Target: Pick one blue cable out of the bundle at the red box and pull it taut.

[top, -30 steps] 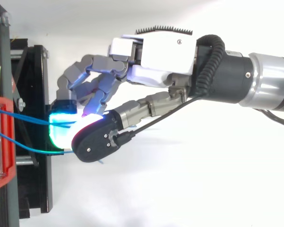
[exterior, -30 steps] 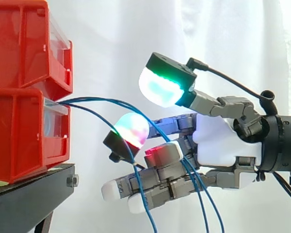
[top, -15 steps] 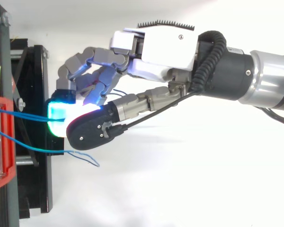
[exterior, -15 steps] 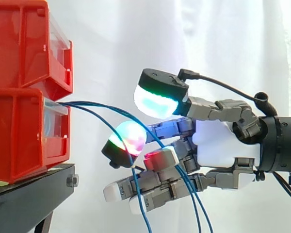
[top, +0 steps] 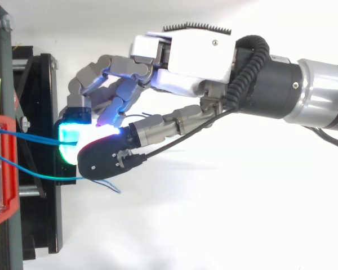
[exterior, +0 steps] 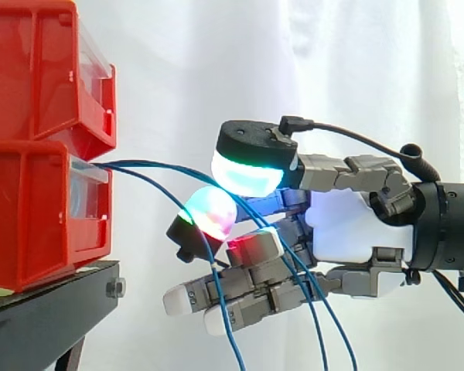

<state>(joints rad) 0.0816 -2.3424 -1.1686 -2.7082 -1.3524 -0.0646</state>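
Blue cables (exterior: 139,161) come out of the front of the lower red bin (exterior: 31,216), stacked under another red bin (exterior: 31,69) on a black stand (exterior: 46,309), and droop through the hand (exterior: 348,228), whose curled thumb and finger have two blue cables between their tips.

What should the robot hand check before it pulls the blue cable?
1. The blue cables come out of the lower red box: ok.
2. The hand is in among the cables: ok, they run down through it in the side view.
3. Exactly one cable is held: cannot tell.
4. The cable is taut: not ok, they all arc and hang slack.
5. The hand is apart from the box: ok, a gap shows between them.
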